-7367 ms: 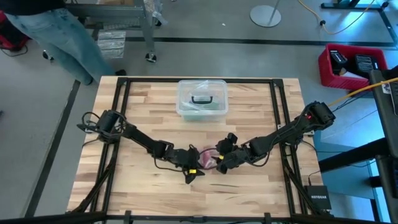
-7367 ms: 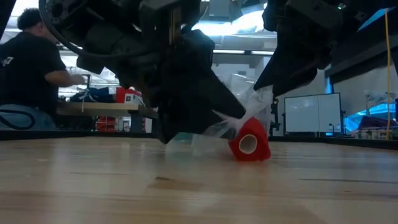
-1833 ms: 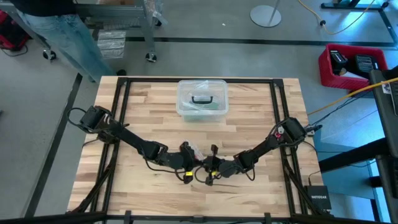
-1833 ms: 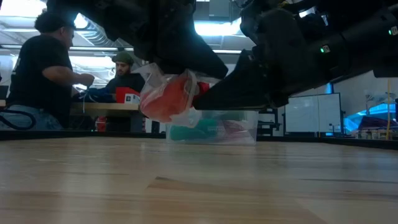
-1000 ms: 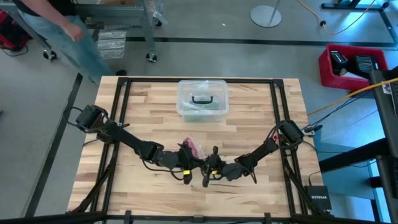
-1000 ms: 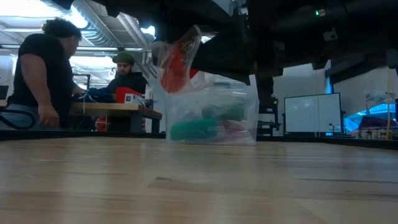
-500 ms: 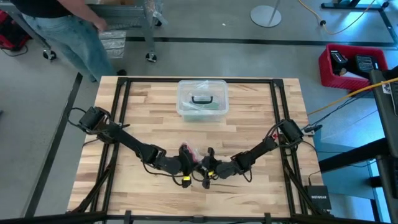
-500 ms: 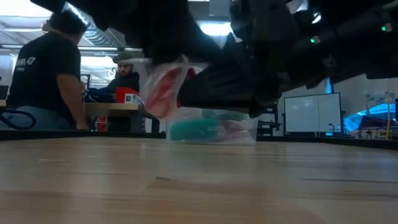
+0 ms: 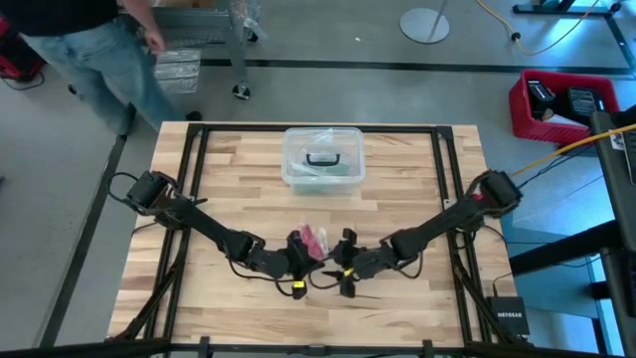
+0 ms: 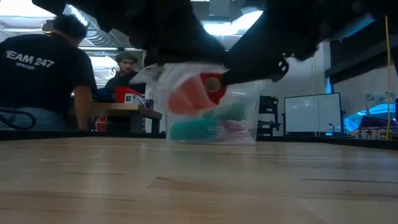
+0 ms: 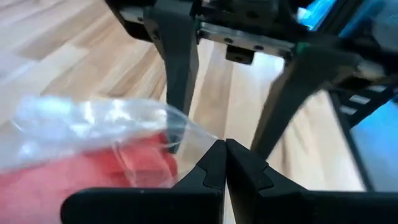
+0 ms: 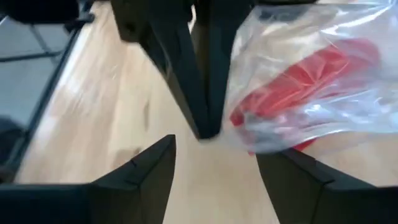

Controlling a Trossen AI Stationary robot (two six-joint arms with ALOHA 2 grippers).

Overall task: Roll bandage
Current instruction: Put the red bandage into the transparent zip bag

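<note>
High view puts my two grippers close together at lower centre of the frame, left gripper (image 9: 298,261) and right gripper (image 9: 343,267) facing each other. My left jaws are clenched on the clear bag (image 11: 93,134), which hangs off the table (image 9: 397,199) in the low view. Inside it sits the bandage (image 10: 189,96), a red roll, just above centre there. My right jaws stand released, parted just beside the bag (image 12: 298,81), gripping nothing. At upper centre of the high view rests the clear box (image 9: 322,157).
</note>
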